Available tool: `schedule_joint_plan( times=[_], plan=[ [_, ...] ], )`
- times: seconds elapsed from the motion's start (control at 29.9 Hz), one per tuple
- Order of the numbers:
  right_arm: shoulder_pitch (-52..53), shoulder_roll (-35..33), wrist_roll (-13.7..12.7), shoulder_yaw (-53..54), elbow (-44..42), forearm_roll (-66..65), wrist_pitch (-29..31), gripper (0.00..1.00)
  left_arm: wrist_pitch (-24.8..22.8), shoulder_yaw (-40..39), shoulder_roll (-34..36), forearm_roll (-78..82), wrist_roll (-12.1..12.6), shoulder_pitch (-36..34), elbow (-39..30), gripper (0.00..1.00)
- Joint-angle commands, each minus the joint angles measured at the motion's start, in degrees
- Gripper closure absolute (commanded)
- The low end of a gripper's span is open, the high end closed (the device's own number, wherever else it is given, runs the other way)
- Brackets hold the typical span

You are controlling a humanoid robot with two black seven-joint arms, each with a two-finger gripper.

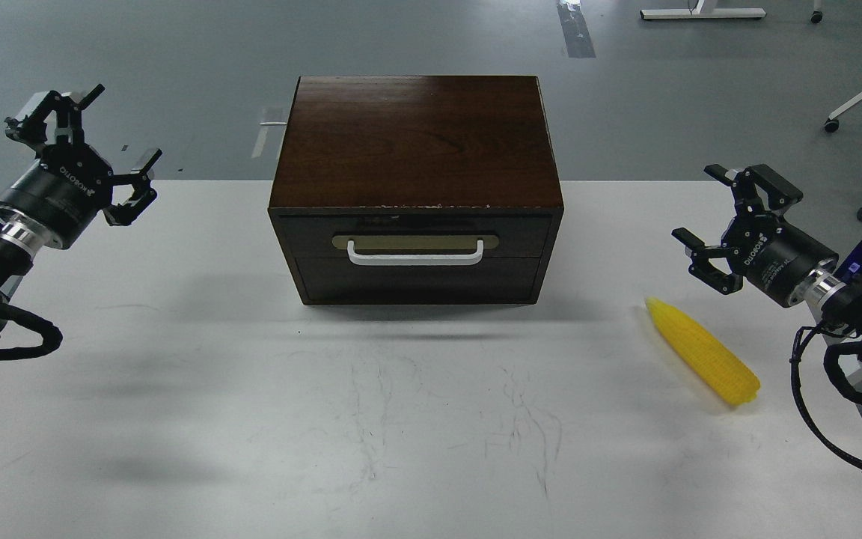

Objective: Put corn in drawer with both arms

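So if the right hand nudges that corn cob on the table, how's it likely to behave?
The corn is round and tapered, so it would probably roll, curving toward its pointed end. Its uniform, bright yellow surface suggests plastic: likely light, stiff and a bit slippery. The open right hand should probably close across its thick middle.

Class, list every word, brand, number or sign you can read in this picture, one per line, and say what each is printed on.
"ROBOTIQ": white lettering on the black left gripper body.
"ROBOTIQ": white lettering on the black right gripper body; smaller print beside it is too small to read.
Dark-brown wooden drawer box, white bar handle, bright yellow corn cob, white table: no text.
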Motion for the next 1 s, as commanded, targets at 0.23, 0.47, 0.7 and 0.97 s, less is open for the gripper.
schedule_joint_plan(
  times=[0.23, 0.47, 0.7, 0.97],
  plan=[
    [0.2, 0.0, 0.0, 0.1, 0.0, 0.0, 0.0, 0.00, 0.0, -0.1, 0.2, 0.2, 0.0, -0.1, 0.0, 0.01],
    [0.3, 0.0, 0.0, 0.1, 0.0, 0.0, 0.0, 0.00, 0.0, -0.1, 2.4, 2.4, 0.1, -1.3, 3.1, 0.01],
    [0.4, 0.0, 0.0, 0.2, -0.1, 0.0, 0.0, 0.00, 0.0, -0.3, 5.0, 14.7, -3.5, -8.8, 2.2, 0.01],
    [0.9, 0.0, 0.0, 0.2, -0.1, 0.0, -0.9, 0.00, 0.0, -0.4, 10.7, 39.6, -3.5, -17.9, -20.0, 0.02]
  ],
)
